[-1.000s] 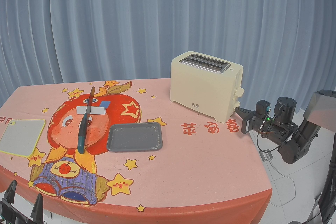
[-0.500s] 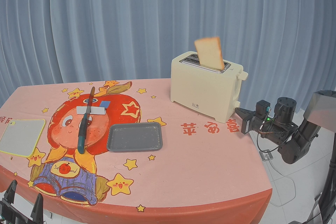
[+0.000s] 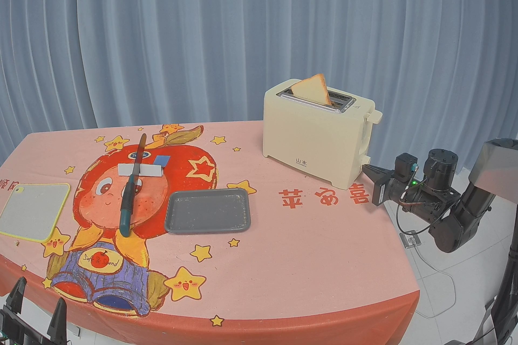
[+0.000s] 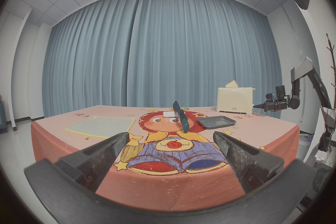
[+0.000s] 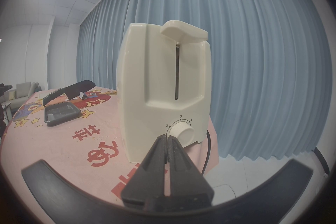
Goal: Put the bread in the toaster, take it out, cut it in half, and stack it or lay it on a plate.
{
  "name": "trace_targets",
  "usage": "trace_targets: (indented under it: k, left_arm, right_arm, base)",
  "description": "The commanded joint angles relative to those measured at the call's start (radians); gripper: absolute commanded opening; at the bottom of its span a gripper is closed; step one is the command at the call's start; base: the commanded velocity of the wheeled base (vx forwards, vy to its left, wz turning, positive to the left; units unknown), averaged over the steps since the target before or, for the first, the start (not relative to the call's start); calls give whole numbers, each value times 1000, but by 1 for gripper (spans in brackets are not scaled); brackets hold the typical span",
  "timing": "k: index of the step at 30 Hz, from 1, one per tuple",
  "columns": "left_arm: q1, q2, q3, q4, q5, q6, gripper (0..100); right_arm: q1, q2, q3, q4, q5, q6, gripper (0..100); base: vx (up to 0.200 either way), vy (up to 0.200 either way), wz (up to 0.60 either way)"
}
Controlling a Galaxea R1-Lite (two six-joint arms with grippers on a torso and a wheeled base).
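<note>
Your left end effector (image 4: 170, 137) hangs low by the desk's (image 3: 324, 265) front edge, jaws wide apart and empty; leave it there for now. Farther in lie the grey plate (image 3: 208, 210), the knife (image 3: 129, 190) and the cutting board (image 3: 32, 211), none needed yet. Your right end effector (image 3: 368, 169) sits pinched closed on nothing, level with the dial (image 5: 182, 132) at the toaster's (image 3: 313, 141) end face, below the raised lever (image 5: 183, 31). The bread (image 3: 314, 90) leans in the slot with one corner poking up, so lifting it out looks like the step in hand; spread the jaws before you rise, come down from above, and close across the slice's flat faces on that exposed corner; squeeze lightly, since the bread will crush; draw straight up along the slot so nothing snags or drags the toaster.
</note>
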Motion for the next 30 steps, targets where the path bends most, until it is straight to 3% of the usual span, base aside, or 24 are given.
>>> trace_targets:
  k: [1, 30]
  left_arm:
    - [0, -15, 18, 0, 0, 0, 100]
    - [0, -15, 18, 0, 0, 0, 100]
  right_arm:
    - [0, -7, 3, -6, 1, -1, 0]
    - [-21, -317, 35, 30, 7, 2, 0]
  base:
    - [0, 0, 0]
    - [0, 0, 0]
